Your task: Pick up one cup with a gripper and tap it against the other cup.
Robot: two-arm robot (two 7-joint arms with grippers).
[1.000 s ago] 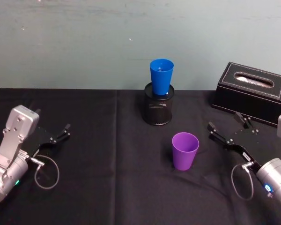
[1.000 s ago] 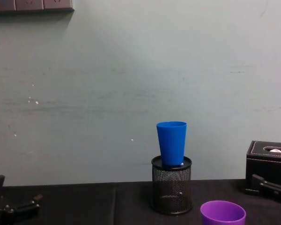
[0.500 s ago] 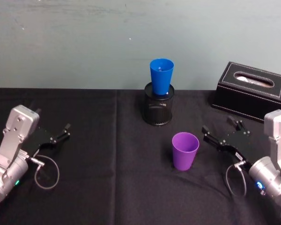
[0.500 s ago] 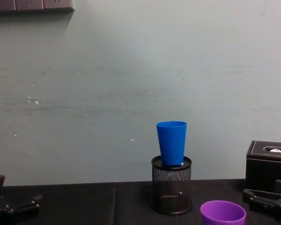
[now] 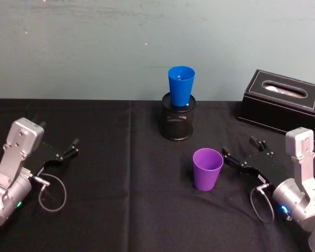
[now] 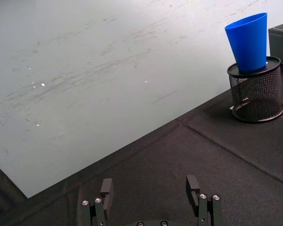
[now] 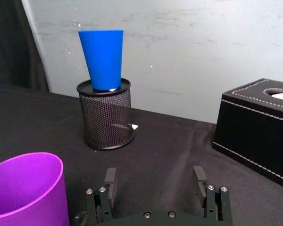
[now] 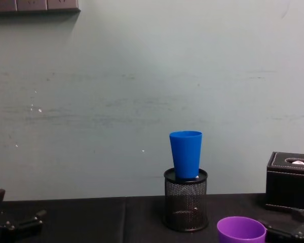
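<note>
Right pincer [image 5: 242, 153] spread wide just beside upright purple cup [image 5: 207, 168] (blue cup [image 5: 180, 86] well apart); left pincer [image 5: 67, 149] wide, parked.

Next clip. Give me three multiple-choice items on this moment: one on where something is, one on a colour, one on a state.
1. Where does the blue cup stand?
A. Flat on the tablecloth
B. On top of the upturned black mesh pen holder
C. On top of the tissue box

2. What colour is the cup nearest the right gripper?
A. Purple
B. Green
C. Orange

3. How is the right gripper?
A. Shut on the purple cup
B. Open, beside the purple cup and not touching it
C. Shut on the blue cup

Answers:
1 B: the blue cup sits upright with its base on top of the upturned black mesh pen holder.
2 A: the purple cup stands on the black tablecloth just left of the right gripper.
3 B: the right wrist view shows its fingers spread with nothing between them. The left gripper rests open at the table's left side.
</note>
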